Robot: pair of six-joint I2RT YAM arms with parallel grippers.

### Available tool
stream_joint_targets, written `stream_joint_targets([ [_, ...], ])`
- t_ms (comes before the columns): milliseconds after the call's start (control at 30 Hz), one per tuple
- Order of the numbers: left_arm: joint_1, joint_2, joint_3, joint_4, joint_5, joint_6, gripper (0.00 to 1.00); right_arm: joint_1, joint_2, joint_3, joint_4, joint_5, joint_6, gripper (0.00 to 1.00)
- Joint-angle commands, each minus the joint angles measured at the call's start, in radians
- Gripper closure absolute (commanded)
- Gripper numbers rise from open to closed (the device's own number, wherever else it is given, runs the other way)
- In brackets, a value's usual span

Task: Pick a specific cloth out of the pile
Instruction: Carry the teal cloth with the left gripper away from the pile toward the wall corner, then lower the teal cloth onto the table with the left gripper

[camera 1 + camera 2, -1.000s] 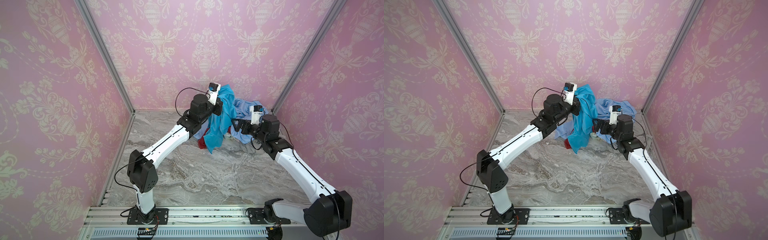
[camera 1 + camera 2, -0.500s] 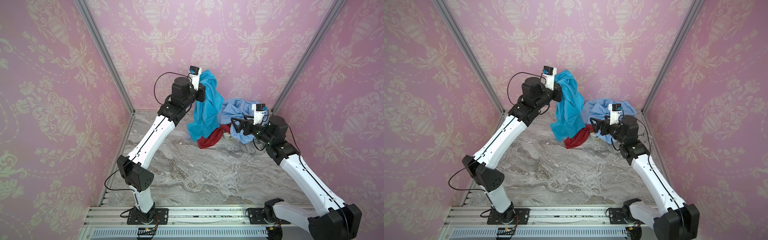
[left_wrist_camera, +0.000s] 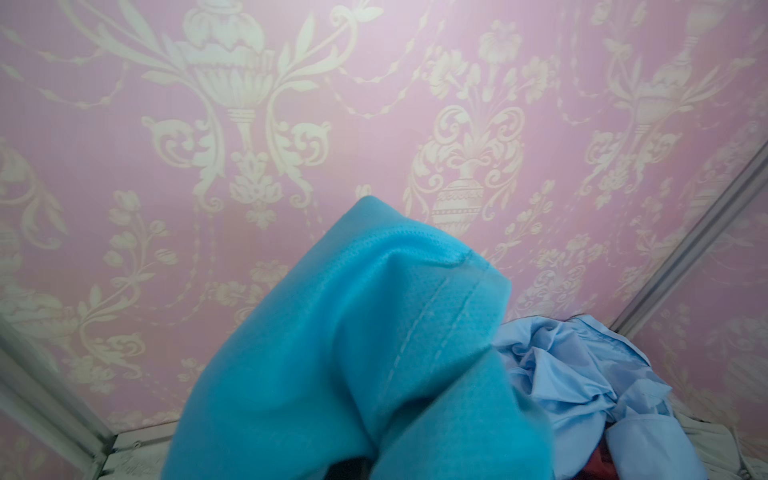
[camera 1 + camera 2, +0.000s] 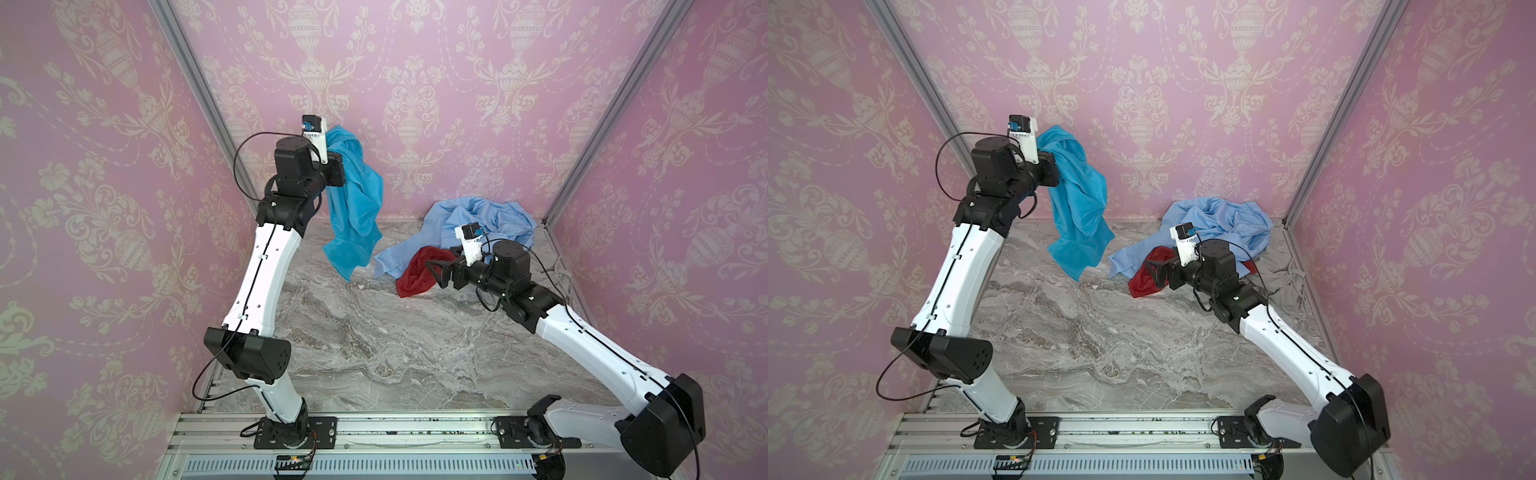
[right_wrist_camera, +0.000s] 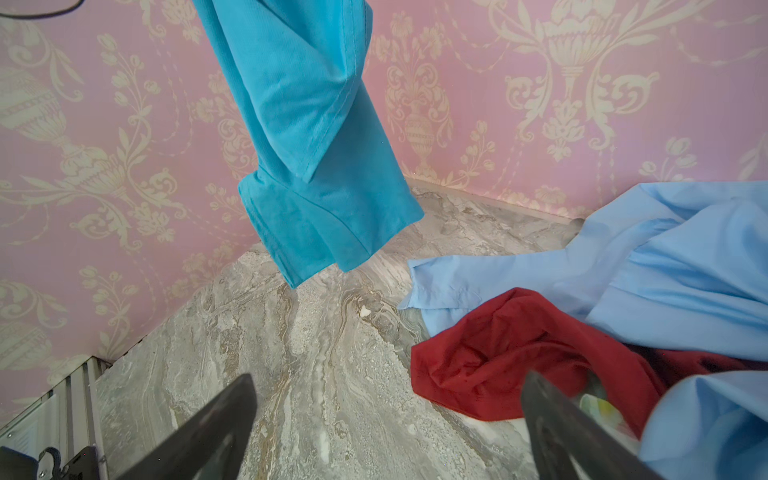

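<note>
The grey-veined marble table (image 4: 374,353) fills the lower middle of my screen in both top views. My left arm (image 4: 266,274) rears steeply from its base, elbow bent, with the wrist levelled off high up and pointing at the back wall. My right arm (image 4: 582,336) stretches low and long, its wrist nearly level well above the table.

The pile (image 4: 1225,220) sits beyond and beside the right gripper (image 4: 433,272). A big rumpled pale sky-blue garment (image 4: 494,216) lies on top. A crumpled dark red cloth (image 4: 415,278) pokes out right below the gripper's fingers. A flat grey cloth (image 4: 1279,270) lies back behind its wrist.

The vivid turquoise-blue cloth (image 4: 357,208), plain soft fabric, hangs straight down from the left gripper (image 4: 338,172), well apart from the pile. In the right wrist view its lowest corner looks clear of the table.

The left gripper's jaws are closed on the top of the turquoise-blue cloth. The fabric folds over them, so I cannot see the fingers themselves. The right gripper's fingers (image 5: 216,428) stand wide apart with nothing between them. I cannot tell whether they touch the dark red cloth.
</note>
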Motion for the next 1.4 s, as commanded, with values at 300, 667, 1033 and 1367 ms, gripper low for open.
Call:
stream_joint_targets([
  [300, 0.197, 0.014, -0.212, 0.185, 0.020, -0.099, 1.00, 0.089, 0.138, 0.022, 0.037, 0.048, -0.059, 0.00],
  [667, 0.232, 0.067, -0.394, 0.382, -0.031, -0.132, 1.00, 0.093, 0.218, 0.064, 0.039, 0.062, -0.066, 0.00],
  [1033, 0.267, 0.037, -0.600, 0.410, -0.060, -0.126, 1.00, 0.093, 0.263, 0.047, 0.094, 0.063, -0.040, 0.00],
  [1367, 0.272, 0.027, -0.705, 0.360, -0.088, -0.083, 1.00, 0.093, 0.253, -0.011, 0.142, 0.077, -0.024, 0.00],
])
